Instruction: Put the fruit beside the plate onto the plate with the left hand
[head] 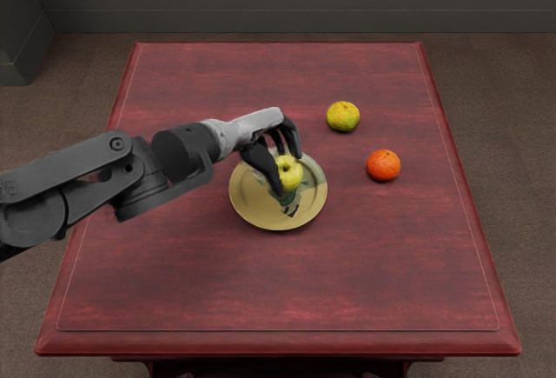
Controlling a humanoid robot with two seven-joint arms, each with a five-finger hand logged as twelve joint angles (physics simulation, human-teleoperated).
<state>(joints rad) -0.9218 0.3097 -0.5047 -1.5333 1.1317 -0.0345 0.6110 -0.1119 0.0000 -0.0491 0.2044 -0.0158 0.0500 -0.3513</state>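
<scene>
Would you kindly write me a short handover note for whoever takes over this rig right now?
Left hand: shut on the apple, over the plate.
Right hand: not in view.
Things: the apple is within the plate's rim; I cannot tell whether it rests on it. A green citrus and an orange lie on the table, right of the plate.
Done: apple brought to the plate.
Left: set it down if needed, open the hand, withdraw.

The apple (290, 172) sits on the plate (257, 205), orange (383, 165) to its right, citrus (343, 116) behind.
</scene>
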